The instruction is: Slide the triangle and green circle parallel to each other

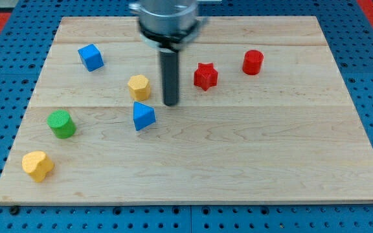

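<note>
- Gripper: none is fitted, so no open or closed state applies; the arm ends in a dark rod, and my tip (171, 103) rests on the bench (251, 155) free of every block.
- Blue triangle (143, 116): lies just beside my tip, at about 8 o'clock from it, not touching.
- Green circle (61, 123): a short cylinder well apart from my tip, near the view's left edge of the bench, at roughly 9 o'clock from the triangle.
- Yellow hexagonal block (138, 87): near my tip, at about 10 o'clock from it, directly at 12 o'clock from the triangle.
- Blue cube (90, 57): toward the view's top left, at 10 o'clock from the hexagonal block.
- Red star (205, 76): near my tip, at about 2 o'clock from it.
- Red cylinder (253, 62): at 2 o'clock from the star.
- Yellow heart-like block (37, 165): at the view's bottom left, at 7 o'clock from the green circle.
</note>
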You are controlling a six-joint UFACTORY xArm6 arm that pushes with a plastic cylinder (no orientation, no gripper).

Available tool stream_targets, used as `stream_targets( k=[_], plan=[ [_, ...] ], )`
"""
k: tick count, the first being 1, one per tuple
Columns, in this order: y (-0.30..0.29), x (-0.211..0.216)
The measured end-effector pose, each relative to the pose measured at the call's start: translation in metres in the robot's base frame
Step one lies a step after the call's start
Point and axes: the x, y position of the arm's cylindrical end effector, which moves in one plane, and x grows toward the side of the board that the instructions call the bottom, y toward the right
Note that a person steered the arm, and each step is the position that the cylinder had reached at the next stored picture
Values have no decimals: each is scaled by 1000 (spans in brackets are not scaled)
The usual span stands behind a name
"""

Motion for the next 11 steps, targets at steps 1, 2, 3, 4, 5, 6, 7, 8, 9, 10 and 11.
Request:
stream_targets(
  k=[1,2,3,4,5,6,7,8,9,10,11],
  plan=[
    [-46,-14],
    [-113,-33],
    [-151,-24],
    [-195,13],
    [-196,65],
    [-75,74],
    [7,88],
    [37,88],
    [60,70],
    [23,37],
    [-47,49]
  ],
)
